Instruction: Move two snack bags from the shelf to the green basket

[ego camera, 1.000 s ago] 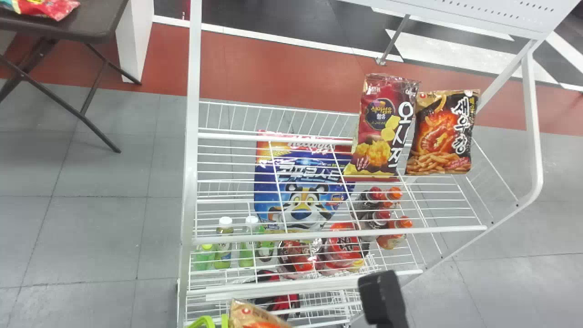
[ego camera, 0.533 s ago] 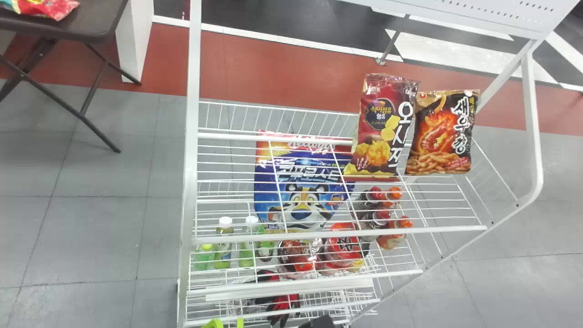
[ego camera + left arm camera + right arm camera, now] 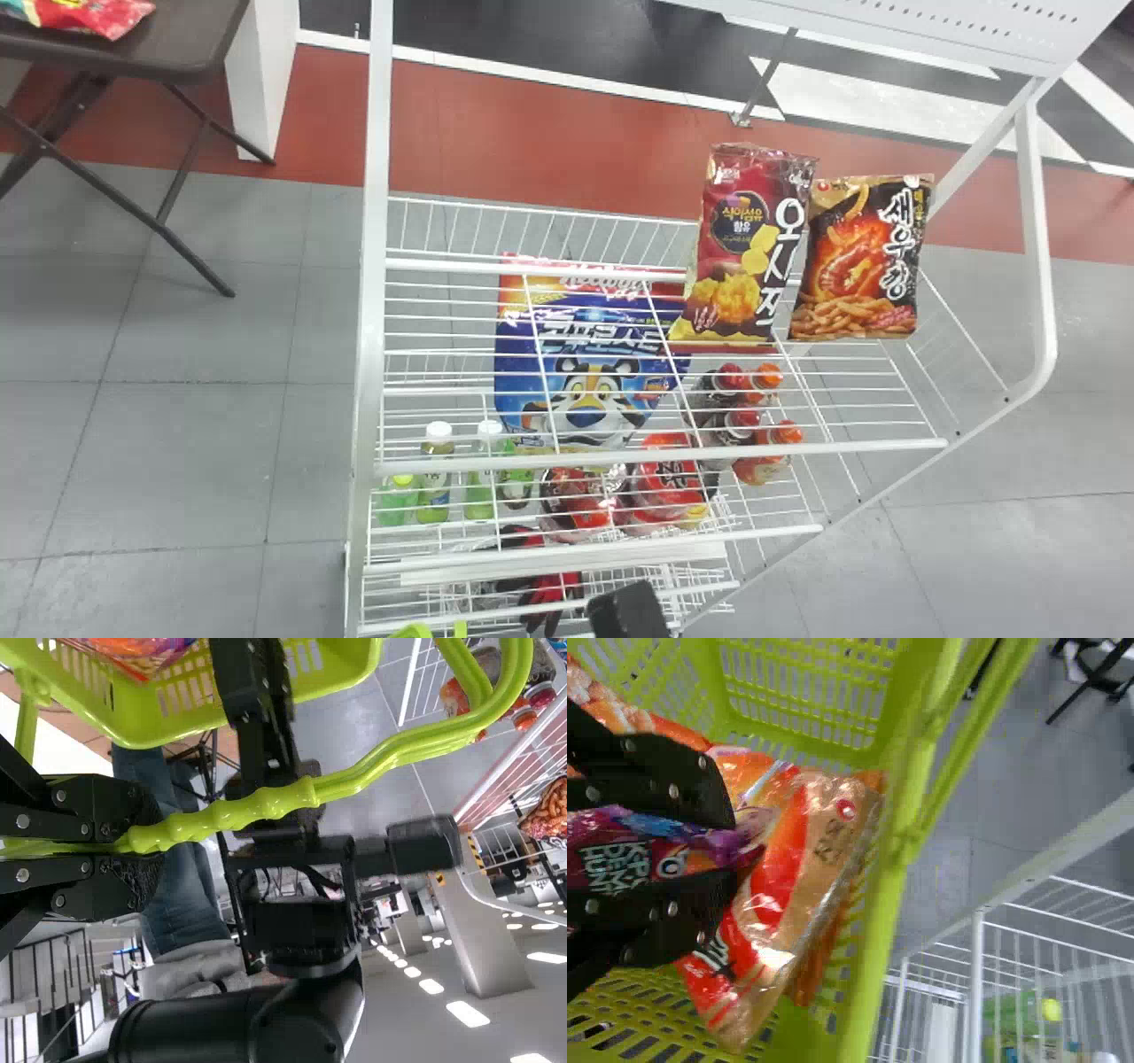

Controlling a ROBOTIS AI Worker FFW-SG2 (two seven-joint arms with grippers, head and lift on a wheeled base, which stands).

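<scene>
Handle [image 3: 275,806] of the green basket [image 3: 877,930] is clamped in your left tool [image 3: 152,843], while your right tool [image 3: 749,849] is inside the basket against the snack bags; you cannot tell from here whether it is apart or clamped. In that basket you have a tan-and-red snack bag [image 3: 819,828], with purple packaging [image 3: 620,859] beside your right tool. Ahead of you, a maroon snack bag [image 3: 744,221] and a black snack bag [image 3: 859,257] stand side by side on the white wire shelf [image 3: 656,461].
</scene>
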